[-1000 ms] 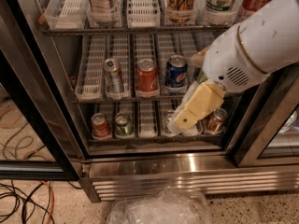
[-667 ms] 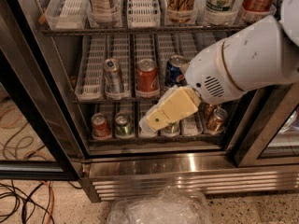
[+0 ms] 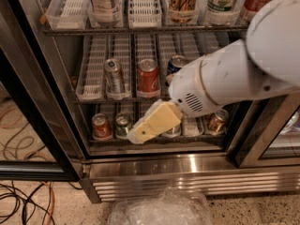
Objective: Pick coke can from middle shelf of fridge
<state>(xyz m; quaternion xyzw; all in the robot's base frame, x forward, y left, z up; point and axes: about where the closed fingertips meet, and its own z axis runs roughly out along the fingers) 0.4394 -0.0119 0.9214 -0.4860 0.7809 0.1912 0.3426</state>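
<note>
Nothing grasped yet: on the middle shelf (image 3: 93, 78), in white slotted plastic lanes, a dull silver can (image 3: 114, 74) stands left of the coke can (image 3: 148, 76), a glossy red cylinder with a silver lid, upright and untouched. The gripper (image 3: 140, 132), pale yellow and blocky on a smooth white arm (image 3: 234, 74), hangs below the coke can in front of the lower rack; it is spread fully open. Reach, grasp and pull-out from the steel fridge (image 3: 187, 172) all remain.

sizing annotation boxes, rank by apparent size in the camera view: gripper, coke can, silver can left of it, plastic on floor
1. plastic, partly cut off at the bottom.
2. gripper, in front of the bottom shelf, nearer than the cans.
3. coke can and silver can on the middle shelf: alike, not ranked.
</note>
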